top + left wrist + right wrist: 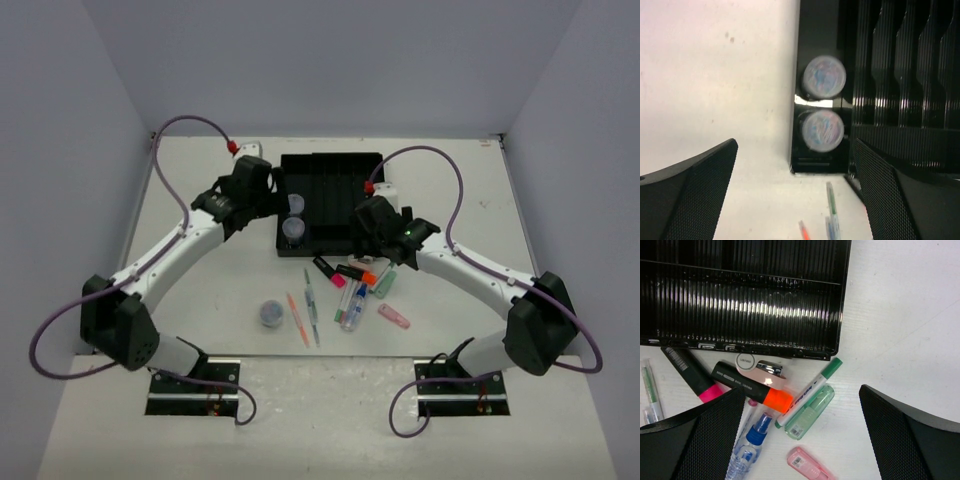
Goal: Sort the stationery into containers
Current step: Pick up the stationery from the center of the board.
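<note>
The black tray (335, 180) lies at the table's centre back. Two grey-lilac pots (294, 203) (292, 230) stand in its left slot, and both show in the left wrist view (824, 76) (823, 130). A third pot (270, 314) stands on the table. My left gripper (266, 196) is open and empty at the tray's near-left corner (795, 145). My right gripper (376, 237) is open and empty above the loose pile (802, 390). The pile holds an orange-capped black marker (750, 386), a pink-tipped black marker (690, 372), a green-capped marker (810, 390) and the pink eraser (807, 465).
An orange pen (297, 318) and a green pen (311, 305) lie left of the pile. A blue spray bottle (747, 450), a translucent green case (810, 412) and a pink-white round case (760, 368) lie among the markers. The tray's near edge (740, 347) borders the pile.
</note>
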Available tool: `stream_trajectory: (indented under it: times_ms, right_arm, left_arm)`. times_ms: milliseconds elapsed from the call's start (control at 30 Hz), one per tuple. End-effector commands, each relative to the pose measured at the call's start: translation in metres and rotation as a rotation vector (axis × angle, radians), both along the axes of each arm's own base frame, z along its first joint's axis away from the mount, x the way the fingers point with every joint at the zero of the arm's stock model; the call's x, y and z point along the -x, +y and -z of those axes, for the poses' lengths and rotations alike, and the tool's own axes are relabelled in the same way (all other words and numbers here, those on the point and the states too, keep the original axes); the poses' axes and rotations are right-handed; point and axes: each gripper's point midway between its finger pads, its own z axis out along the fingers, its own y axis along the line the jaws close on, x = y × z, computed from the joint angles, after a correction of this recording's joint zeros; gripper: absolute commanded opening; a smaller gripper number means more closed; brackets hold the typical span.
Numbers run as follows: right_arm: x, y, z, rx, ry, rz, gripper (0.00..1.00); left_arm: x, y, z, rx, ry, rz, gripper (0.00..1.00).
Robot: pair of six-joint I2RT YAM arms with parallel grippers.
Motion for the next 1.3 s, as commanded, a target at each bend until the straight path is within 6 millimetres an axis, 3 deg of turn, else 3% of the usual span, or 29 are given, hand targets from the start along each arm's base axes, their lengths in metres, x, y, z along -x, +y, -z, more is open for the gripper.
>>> stream_trajectory:
  times_ms: [0, 100, 267, 533, 700, 967, 1067, 1200, 1267]
  right_arm:
    - [-0.010, 0.001, -0.013, -0.017, -0.049, 0.029, 0.99]
    - [-0.011, -0.002, -0.010, -0.004, -0.044, 0.040, 0.99]
    - [-0.011, -0.008, -0.014, -0.006, -0.055, 0.057, 0.99]
    - [-0.010, -0.006, -0.007, -0.007, -0.026, 0.040, 0.99]
    - [-0.011, -0.004, 0.000, 0.009, -0.006, 0.031, 0.99]
    - [-0.010, -0.001, 0.003, 0.009, 0.010, 0.019, 0.99]
    - [-0.010, 0.000, 0.004, 0.009, 0.015, 0.016, 0.99]
    - [-0.009, 0.002, 0.006, 0.004, 0.027, 0.003, 0.99]
    - [-0.009, 0.003, 0.007, 0.004, 0.031, 0.000, 0.99]
  left_arm:
    - [0.067, 0.005, 0.001, 0.033, 0.017, -0.032, 1.00]
    - [0.122, -0.011, 0.030, 0.041, 0.114, 0.063, 1.00]
    - [0.157, -0.005, 0.087, 0.003, 0.256, 0.067, 1.00]
    - [0.180, -0.023, 0.130, -0.044, 0.342, 0.160, 1.00]
    - [0.193, -0.036, 0.142, -0.089, 0.363, 0.195, 1.00]
    - [0.209, -0.008, 0.151, -0.152, 0.383, 0.126, 0.96]
    - [0.212, -0.005, 0.149, -0.145, 0.380, 0.122, 0.88]
    - [0.214, -0.001, 0.149, -0.159, 0.385, 0.118, 0.50]
    - [0.214, -0.001, 0.149, -0.162, 0.386, 0.119, 0.39]
